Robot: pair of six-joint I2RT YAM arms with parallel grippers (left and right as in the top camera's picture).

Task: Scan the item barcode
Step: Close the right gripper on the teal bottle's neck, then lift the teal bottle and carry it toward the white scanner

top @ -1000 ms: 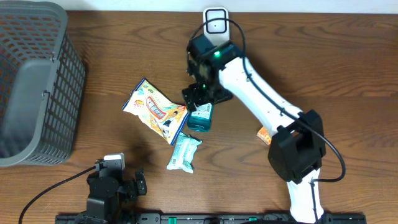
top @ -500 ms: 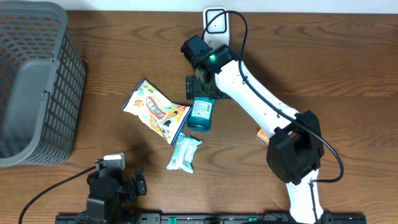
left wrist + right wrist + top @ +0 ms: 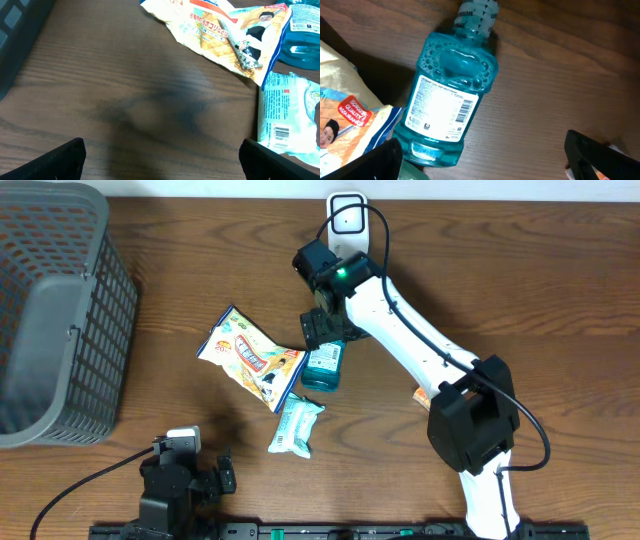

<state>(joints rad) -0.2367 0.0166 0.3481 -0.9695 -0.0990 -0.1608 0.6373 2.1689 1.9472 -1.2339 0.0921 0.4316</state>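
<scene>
Wire basket: dark grey, at the left edge of the surface, well apart from the goods. Left tool: parked at the near edge, jaws spread wide, nothing between them. Snack bag: printed foil, lying flat, its right corner touching or overlapping the bottle's side. Wrapped packet: white and pale blue, lying flat just near of the bag, with a small barcode of its own showing in the left wrist view. Mouthwash bottle: teal, the likely item to scan, lying on its side near mid-surface with its long axis running from the far edge toward the near edge; the white label with its barcode faces up. Right tool: hovers over the bottle's far end, jaws fully parted and gripping nothing, no contact visible; in its wrist view the bottle lies off-centre in the gap, closer to one finger. This arm is much the nearer; the left stands well away. White scanner unit: at the far edge, straight beyond the bottle's far end, roughly along its axis. Orange item: mostly hidden behind the right arm, kind unclear.
</scene>
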